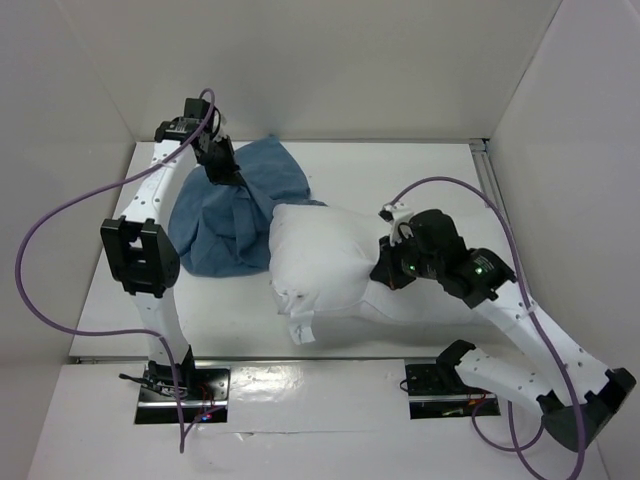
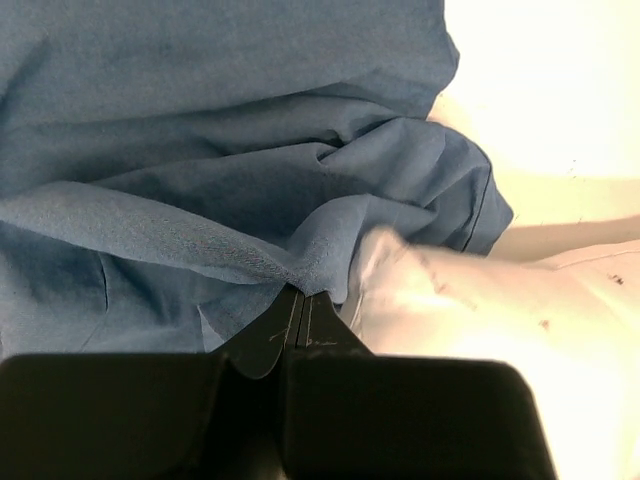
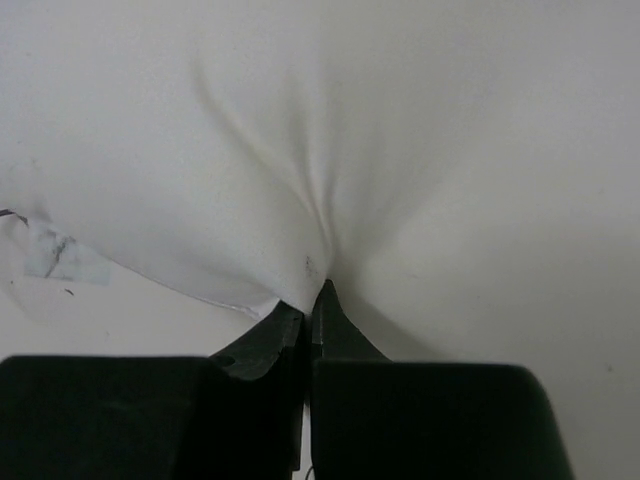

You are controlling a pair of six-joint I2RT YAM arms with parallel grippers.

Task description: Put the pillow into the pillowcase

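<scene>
Right, starting with the pillow [image 1: 320,265]: lies plump and white on the table [image 1: 110,290], with a small tag [image 1: 302,330] at its near-left corner, not yet inside anything. Just off its far-left side, touching it, heaped and wrinkled: the pillowcase [image 1: 235,215]. From the left wrist view, looks like a white corner of the pillow nudging into the blue folds. Cannot tell whether actually at the mouth of the sack.

Over to the left gripper [image 2: 300,318], beyond the pillow's far-left corner: clenched tight, pinching a ridge of the blue cloth. Probably holding up one layer so as to prop the opening and leave a gap for the pillow.

Then the right gripper [image 3: 312,312], at the pillow's middle: clamped as well, biting a pucker of white fabric, with creases fanning out from the pinch. Seems meant as a handle for pushing the pillow leftward, towards the sack.

By the look of it, early in the stuffing, with nearly all of the pillow out in the open. Next, likely calls for a push to the left while holding the mouth wide.

Worth watching: thin pinches of soft fabric on both sides, so apt to slip. Blue cloth bunched against the pillow too, so apt to fold across the opening and block that corner.
</scene>
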